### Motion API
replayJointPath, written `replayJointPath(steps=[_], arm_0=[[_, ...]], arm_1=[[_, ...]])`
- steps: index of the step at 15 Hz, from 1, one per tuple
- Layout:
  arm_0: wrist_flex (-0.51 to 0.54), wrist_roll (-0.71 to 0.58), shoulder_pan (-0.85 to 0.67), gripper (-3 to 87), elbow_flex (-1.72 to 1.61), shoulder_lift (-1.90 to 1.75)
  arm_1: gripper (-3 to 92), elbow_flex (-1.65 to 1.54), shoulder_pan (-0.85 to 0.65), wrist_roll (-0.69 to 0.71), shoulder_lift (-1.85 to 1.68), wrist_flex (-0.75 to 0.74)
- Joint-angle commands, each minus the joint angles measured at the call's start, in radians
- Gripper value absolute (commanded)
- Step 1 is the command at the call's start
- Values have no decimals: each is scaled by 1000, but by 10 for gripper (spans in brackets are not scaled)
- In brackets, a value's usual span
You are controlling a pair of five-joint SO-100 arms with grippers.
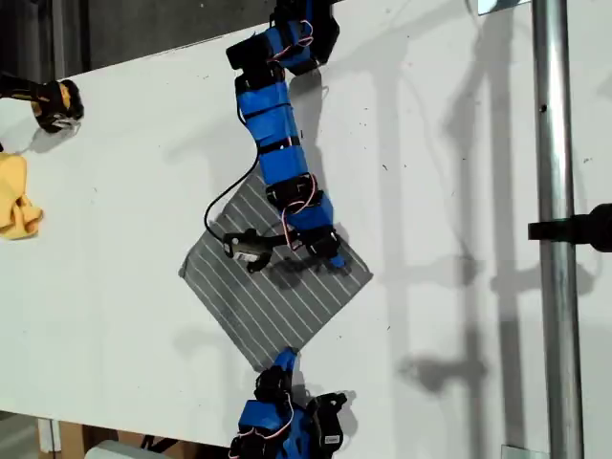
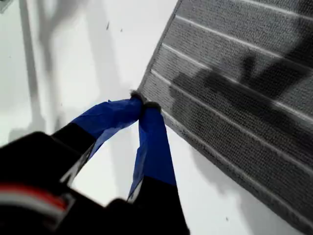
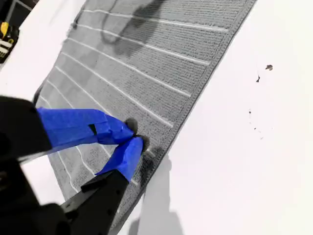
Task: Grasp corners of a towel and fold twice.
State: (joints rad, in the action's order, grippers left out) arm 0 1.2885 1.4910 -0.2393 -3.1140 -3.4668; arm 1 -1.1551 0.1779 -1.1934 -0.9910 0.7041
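If a pinch is shallow: the cloth may slide out on the lift, and I judge the fold would land crooked.
Uneven pull: could drag the whole towel (image 1: 273, 287) across the tabletop (image 1: 459, 287).
First gripper (image 2: 142, 105): jaws closed on the corner (image 2: 138, 96) tip, at the exterior view's lower centre.
Second gripper (image 3: 133, 139): jaws closed tip to tip on cloth just inside an edge.
Towel: flat, diamond-wise, frame centre.

Towel (image 1: 273, 292) on table (image 1: 115, 220)
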Motion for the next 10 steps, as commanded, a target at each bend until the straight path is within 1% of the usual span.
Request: replayJointPath(steps=[1,4,6,7,10], arm_0=[[3,9,-20,7,-6,-5],[3,11,-20,7,-6,-5],[3,11,-18,7,-6,-5],[3,11,-15,7,-6,-5],[3,12,-15,6,-6,-5]], arm_1=[[-2,103,21,6,44,-74],[-2,155,49,2,143,-143],[-2,187,67,-25,215,-150],[-2,187,71,-35,233,-144],[-2,181,71,-52,241,-49]])
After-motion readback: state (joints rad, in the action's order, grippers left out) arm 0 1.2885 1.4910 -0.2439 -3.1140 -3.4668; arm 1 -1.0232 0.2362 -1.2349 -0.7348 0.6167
